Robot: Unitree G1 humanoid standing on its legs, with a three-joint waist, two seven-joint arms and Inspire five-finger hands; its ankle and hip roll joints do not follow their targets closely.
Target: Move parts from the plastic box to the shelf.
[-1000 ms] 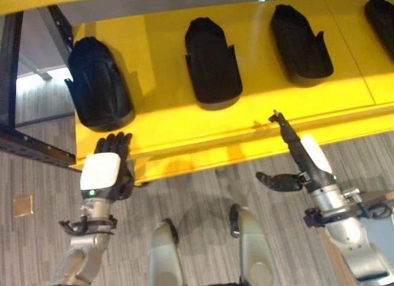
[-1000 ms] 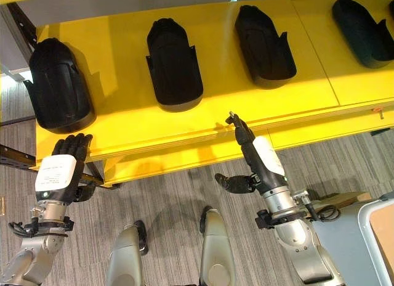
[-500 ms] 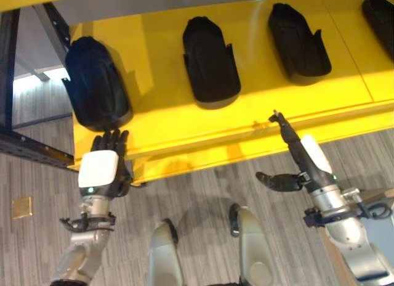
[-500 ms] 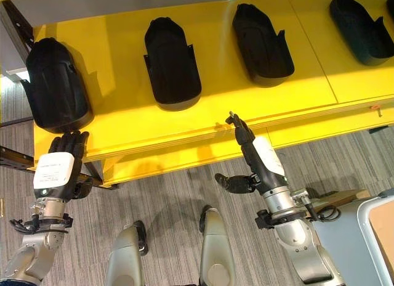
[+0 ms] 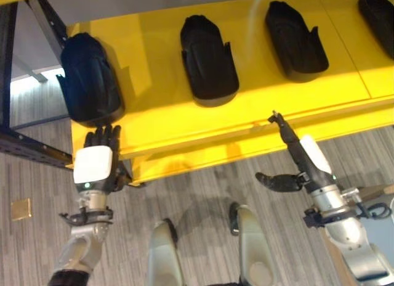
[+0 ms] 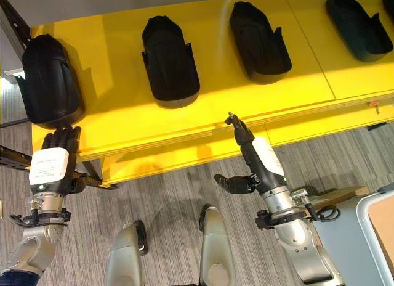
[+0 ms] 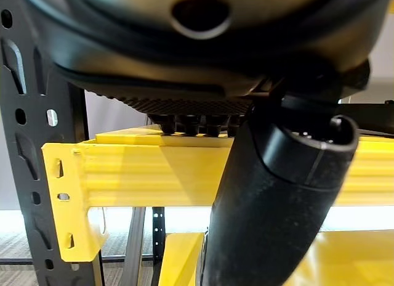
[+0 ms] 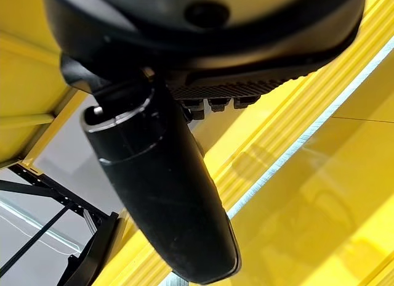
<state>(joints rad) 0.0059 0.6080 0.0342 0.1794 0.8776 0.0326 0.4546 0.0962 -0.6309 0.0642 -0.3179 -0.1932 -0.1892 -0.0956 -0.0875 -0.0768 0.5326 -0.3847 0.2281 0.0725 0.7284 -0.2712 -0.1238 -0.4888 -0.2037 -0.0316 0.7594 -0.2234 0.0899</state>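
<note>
Several black moulded parts lie in a row on the yellow shelf (image 5: 160,122): the leftmost part (image 5: 89,79), a second part (image 5: 208,61), a third part (image 5: 295,42) and one at the far right (image 5: 378,21). My left hand (image 5: 93,166) is open with straight fingers. Its fingertips reach the shelf's front edge just below the leftmost part; in the left wrist view they (image 7: 197,122) are above the yellow beam (image 7: 154,175). My right hand (image 5: 305,156) is open and empty, fingers pointing at the shelf's front edge, thumb (image 8: 160,193) spread out.
A dark steel upright (image 7: 43,144) stands at the shelf's left end, with a dark rail (image 5: 31,147) running beside it. The corner of a grey container (image 6: 363,215) shows at the lower right. Grey carpet lies in front of the shelf.
My left hand has moved forward to the shelf's edge, its fingertips now just below the leftmost part. The right hand has stayed where it was.
</note>
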